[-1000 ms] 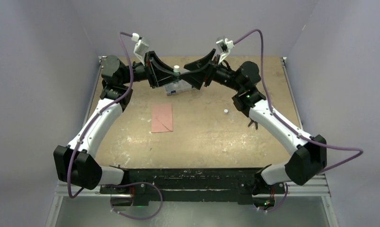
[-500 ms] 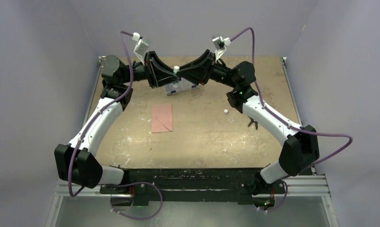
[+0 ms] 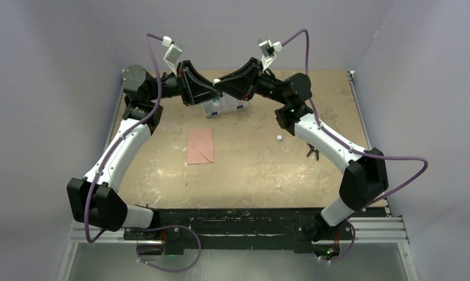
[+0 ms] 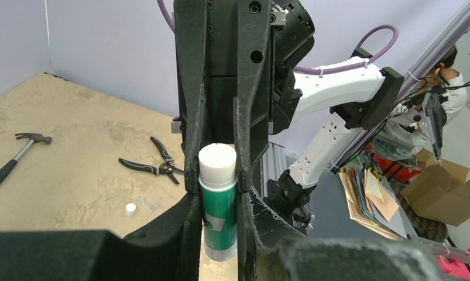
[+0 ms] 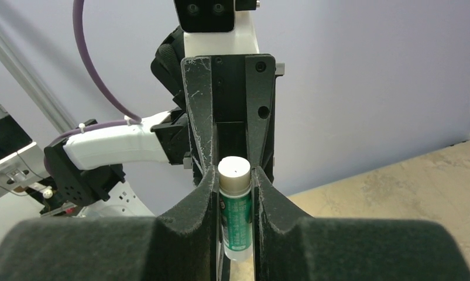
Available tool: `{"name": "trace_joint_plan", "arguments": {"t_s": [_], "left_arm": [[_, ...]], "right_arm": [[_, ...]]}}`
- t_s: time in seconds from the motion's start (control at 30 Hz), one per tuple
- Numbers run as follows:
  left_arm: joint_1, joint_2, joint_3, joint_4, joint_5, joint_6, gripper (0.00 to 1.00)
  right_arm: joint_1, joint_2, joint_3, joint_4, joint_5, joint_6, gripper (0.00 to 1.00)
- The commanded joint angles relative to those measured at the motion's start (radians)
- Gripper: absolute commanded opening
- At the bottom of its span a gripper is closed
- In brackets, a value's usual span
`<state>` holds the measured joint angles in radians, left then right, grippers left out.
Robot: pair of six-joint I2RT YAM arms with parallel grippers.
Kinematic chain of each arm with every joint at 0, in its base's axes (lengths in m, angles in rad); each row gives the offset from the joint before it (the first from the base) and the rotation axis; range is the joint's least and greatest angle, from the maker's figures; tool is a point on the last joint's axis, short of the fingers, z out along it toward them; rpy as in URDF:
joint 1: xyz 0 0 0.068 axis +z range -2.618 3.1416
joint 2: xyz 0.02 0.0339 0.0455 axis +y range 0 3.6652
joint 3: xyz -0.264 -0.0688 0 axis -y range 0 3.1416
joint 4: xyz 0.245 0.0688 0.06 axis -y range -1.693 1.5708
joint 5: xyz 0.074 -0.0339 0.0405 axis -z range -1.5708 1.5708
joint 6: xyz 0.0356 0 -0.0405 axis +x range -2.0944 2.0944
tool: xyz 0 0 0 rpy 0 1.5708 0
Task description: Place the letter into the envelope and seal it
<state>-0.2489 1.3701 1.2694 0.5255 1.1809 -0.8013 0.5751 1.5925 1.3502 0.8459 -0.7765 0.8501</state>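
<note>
Pale lavender walls (image 3: 238,29) close in a scuffed tan particle-board counter (image 3: 250,164) streaked with whitish smears. A hammer (image 4: 14,157), pliers (image 3: 312,153) and a small white cap (image 3: 278,137) lie loose on it.

The envelope (image 3: 199,146) lies flat left of centre on the counter, well apart from both arms. It is salmon-pink, with a diagonal seam line showing across its near half.

At the far middle the two arms meet over a clear box (image 3: 226,109). The left gripper (image 4: 219,202) has its jaws closed on the green body of an upright glue stick (image 4: 219,228). The right gripper (image 5: 233,178) has its jaws pressed narrow against the stick's white-capped top. The green label carries white print, too small to read.
</note>
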Motion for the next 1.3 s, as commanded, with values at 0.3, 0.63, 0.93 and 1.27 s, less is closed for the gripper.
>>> {"name": "trace_joint_plan", "arguments": {"t_s": [0.3, 0.63, 0.93, 1.27], "left_arm": [[-0.015, -0.015, -0.045, 0.037, -0.093, -0.064, 0.42], [-0.015, -0.017, -0.056, 0.03, -0.121, -0.025, 0.0], [-0.015, -0.013, -0.021, -0.461, -0.334, 0.376, 0.0], [-0.015, 0.022, -0.037, -0.563, -0.477, 0.348, 0.0]], "right_arm": [[0.03, -0.104, -0.008, -0.06, 0.241, -0.004, 0.04], [0.031, -0.107, -0.022, -0.107, 0.25, 0.018, 0.29], [0.003, -0.259, -0.038, -0.665, 0.543, -0.164, 0.91], [-0.035, -0.289, -0.096, -1.338, 1.082, -0.227, 0.88]]}}
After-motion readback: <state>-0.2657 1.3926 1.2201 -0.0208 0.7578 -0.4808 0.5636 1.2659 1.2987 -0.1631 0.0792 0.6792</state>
